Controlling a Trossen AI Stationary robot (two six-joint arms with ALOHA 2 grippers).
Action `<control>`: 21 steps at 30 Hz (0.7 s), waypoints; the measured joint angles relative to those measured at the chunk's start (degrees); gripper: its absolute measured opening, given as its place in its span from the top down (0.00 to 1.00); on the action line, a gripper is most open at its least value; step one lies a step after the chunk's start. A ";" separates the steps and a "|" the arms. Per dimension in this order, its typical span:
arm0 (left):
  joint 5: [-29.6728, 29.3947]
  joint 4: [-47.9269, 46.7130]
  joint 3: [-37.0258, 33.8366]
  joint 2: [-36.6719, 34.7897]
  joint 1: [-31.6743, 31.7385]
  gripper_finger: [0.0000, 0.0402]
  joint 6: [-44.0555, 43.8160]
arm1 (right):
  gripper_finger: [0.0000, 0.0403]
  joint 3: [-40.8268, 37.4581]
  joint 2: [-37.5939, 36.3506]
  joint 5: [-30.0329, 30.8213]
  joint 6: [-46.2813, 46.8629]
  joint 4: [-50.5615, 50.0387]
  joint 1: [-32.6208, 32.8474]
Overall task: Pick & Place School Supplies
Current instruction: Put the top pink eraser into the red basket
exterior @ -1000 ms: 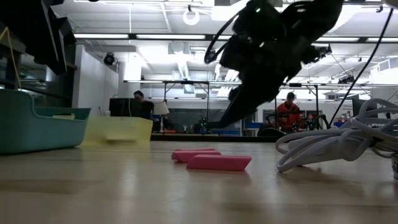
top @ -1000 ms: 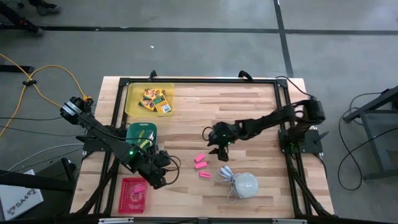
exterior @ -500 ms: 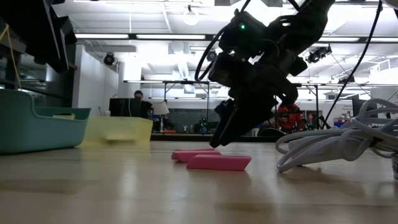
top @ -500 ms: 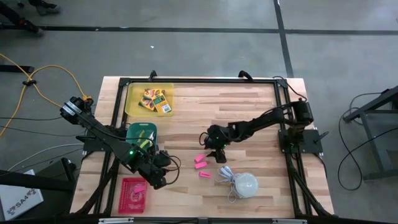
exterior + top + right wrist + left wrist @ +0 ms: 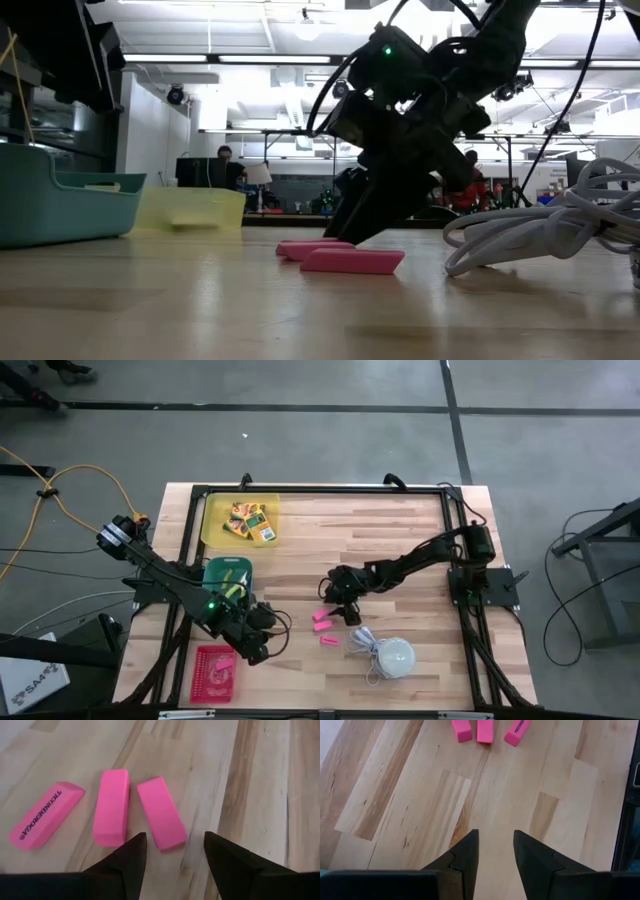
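Wood: the surface (image 5: 400, 540) is pale planked timber with a smooth sheen, framed by dark rails.
Red basket: a flat red mesh tray (image 5: 214, 672) lies at the near left corner.
Left end effector (image 5: 262, 630): waits raised beside the near left corner, its two tapered dark fingers parted and empty over bare wood.
Teal bin (image 5: 227, 574): a hard-walled tub at the left edge, a lime-green-handled tool inside it.
Yellow tray (image 5: 212, 525): translucent plastic at the far left corner, holding small flat yellow-and-green boxes (image 5: 250, 520).
Pink erasers (image 5: 322, 617): three slim rubbery wedge-ended blocks lie near the middle of the table, two side by side, the third angled apart.
Right end effector (image 5: 335, 598): angled down just above the erasers, fingers about half open, holding nothing.
Step in hand: probably closing on one eraser. It should centre on a single block, straddle its narrow sides and descend squarely, so the neighbour is not nudged.
White dome (image 5: 395, 656): smooth, with a coiled cord (image 5: 362, 643), toward the near right.
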 joint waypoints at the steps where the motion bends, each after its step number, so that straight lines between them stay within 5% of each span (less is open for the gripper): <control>1: -0.01 0.21 0.00 0.00 -0.02 0.70 0.00 | 0.53 0.00 0.31 0.03 0.02 0.47 0.19; 21: 0.00 0.49 0.00 0.00 -0.02 0.70 -0.09 | 0.53 -0.07 1.01 -1.14 1.50 2.99 0.84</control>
